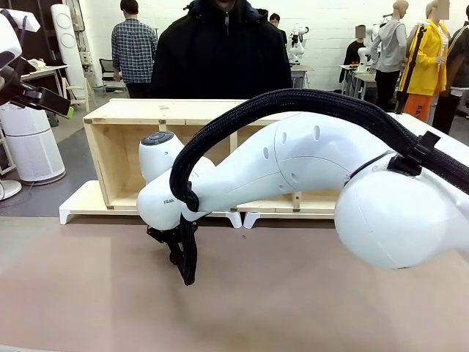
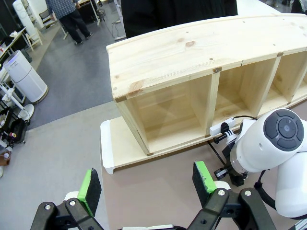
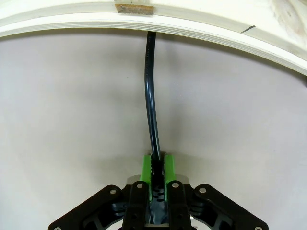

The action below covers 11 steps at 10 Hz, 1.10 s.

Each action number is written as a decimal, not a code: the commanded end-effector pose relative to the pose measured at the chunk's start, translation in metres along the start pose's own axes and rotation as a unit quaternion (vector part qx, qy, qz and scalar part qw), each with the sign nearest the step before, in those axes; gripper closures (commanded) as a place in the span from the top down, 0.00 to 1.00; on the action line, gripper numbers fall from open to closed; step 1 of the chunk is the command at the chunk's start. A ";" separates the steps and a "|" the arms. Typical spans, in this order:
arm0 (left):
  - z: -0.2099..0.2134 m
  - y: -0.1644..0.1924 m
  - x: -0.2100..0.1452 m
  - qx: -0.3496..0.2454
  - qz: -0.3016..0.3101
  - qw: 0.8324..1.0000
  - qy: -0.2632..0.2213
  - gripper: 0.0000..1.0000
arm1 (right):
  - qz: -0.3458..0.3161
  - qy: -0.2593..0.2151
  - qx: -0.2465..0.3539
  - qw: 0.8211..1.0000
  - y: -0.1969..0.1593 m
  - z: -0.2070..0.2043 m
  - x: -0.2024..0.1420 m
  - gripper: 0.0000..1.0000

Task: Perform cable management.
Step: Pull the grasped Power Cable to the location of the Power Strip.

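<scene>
The cable (image 3: 149, 96) is a thin black cord. It runs from under the edge of the wooden shelf unit's pale base board (image 3: 216, 36) straight down across the table into my right gripper (image 3: 157, 165), which is shut on it between its green pads. In the front view my right gripper (image 1: 187, 260) points down at the brown table just in front of the shelf unit (image 1: 124, 125), and the cable is hidden behind it. My left gripper (image 2: 146, 179) is open and holds nothing. It hangs high above the table's left end, and it also appears at the upper left as my left gripper (image 1: 62, 106).
A white camera is mounted near my right wrist (image 2: 278, 143). A person in a black jacket (image 1: 220, 51) stands behind the shelf. My right arm's thick braided hose (image 1: 293, 103) arches across the middle. A white air purifier (image 1: 29, 147) stands on the floor at left.
</scene>
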<state>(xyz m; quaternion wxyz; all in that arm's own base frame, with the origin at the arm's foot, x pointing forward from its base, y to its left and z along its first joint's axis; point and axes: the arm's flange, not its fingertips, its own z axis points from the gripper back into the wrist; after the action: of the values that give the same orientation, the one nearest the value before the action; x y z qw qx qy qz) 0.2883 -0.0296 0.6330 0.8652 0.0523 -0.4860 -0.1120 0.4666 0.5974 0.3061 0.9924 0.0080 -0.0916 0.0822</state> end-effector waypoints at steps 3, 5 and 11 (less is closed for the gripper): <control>-0.002 0.000 0.001 0.002 0.000 1.000 -0.005 1.00 | -0.003 0.000 -0.001 1.000 0.000 0.000 -0.001 0.00; -0.002 0.000 0.001 0.002 0.000 1.000 -0.005 1.00 | -0.003 0.000 -0.001 1.000 0.000 0.000 -0.001 0.00; -0.002 0.000 0.001 0.002 0.000 1.000 -0.005 1.00 | 0.006 0.014 -0.002 1.000 -0.027 0.021 -0.104 0.12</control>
<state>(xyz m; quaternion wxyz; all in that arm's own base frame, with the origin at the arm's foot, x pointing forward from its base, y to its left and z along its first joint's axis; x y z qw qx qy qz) 0.2884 -0.0295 0.6329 0.8652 0.0522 -0.4859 -0.1119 0.3988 0.5848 0.3074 0.9916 -0.0050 -0.0736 0.1059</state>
